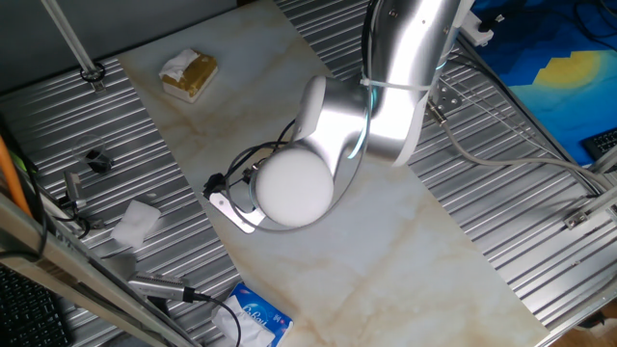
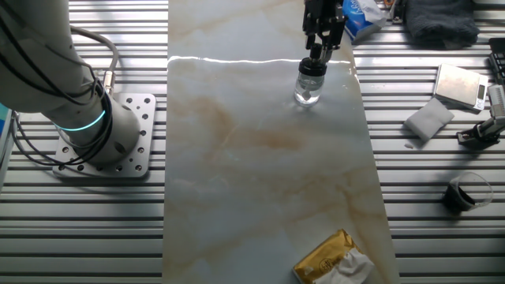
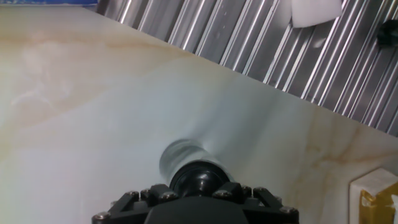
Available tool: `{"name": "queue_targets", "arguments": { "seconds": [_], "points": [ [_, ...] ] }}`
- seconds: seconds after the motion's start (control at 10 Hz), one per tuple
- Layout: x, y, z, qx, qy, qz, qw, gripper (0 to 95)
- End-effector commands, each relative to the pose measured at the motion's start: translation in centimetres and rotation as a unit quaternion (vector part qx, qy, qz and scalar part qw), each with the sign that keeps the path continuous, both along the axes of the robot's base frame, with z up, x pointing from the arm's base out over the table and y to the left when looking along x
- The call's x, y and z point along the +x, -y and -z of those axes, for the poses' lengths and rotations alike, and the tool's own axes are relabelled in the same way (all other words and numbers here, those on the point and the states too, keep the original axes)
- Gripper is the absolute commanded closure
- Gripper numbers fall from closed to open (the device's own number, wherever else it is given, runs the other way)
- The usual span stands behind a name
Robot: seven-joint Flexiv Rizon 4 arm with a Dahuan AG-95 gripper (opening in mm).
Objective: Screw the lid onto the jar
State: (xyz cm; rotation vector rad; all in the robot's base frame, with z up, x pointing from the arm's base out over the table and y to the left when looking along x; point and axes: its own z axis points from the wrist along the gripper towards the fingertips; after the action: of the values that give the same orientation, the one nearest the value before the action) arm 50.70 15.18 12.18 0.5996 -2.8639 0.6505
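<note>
Other fixed view: gripper [image 2: 319,52] comes down at a tilt w/ jaws pinching the lid [image 2: 312,65], which sits on top of the jar [image 2: 308,88]. Jar stands upright on the marble slab [image 2: 260,158], directly under the jaws & close to the slab's edge on the side of the white foam block [image 2: 428,119]; ribbed metal table [image 2: 426,197] starts just past that edge. On the opposite side of the jaws, wide bare marble up to the arm base [image 2: 102,134]. Blue-white packet [image 2: 364,16] lies just behind the gripper; its print can't be read here. Gold-wrapped pack [image 2: 331,260] sits well apart at the slab's far end.

Hand view: lid [image 3: 200,178] & jar [image 3: 186,157] just ahead of the jaws, open marble beyond.

One fixed view: wrist hides jar; script on packet [image 1: 258,318] too small to read.
</note>
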Motion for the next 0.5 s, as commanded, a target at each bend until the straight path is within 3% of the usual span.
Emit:
{"name": "queue_targets", "arguments": {
  "seconds": [0.1, 0.4, 0.5],
  "points": [
    [0.08, 0.02, 0.14, 0.001, 0.002, -0.001, 1.0000, 38.0],
    [0.05, 0.12, 0.29, 0.002, 0.004, -0.007, 1.0000, 38.0],
    [0.05, 0.12, 0.36, 0.003, 0.003, -0.009, 1.0000, 19.0]
  ]
}}
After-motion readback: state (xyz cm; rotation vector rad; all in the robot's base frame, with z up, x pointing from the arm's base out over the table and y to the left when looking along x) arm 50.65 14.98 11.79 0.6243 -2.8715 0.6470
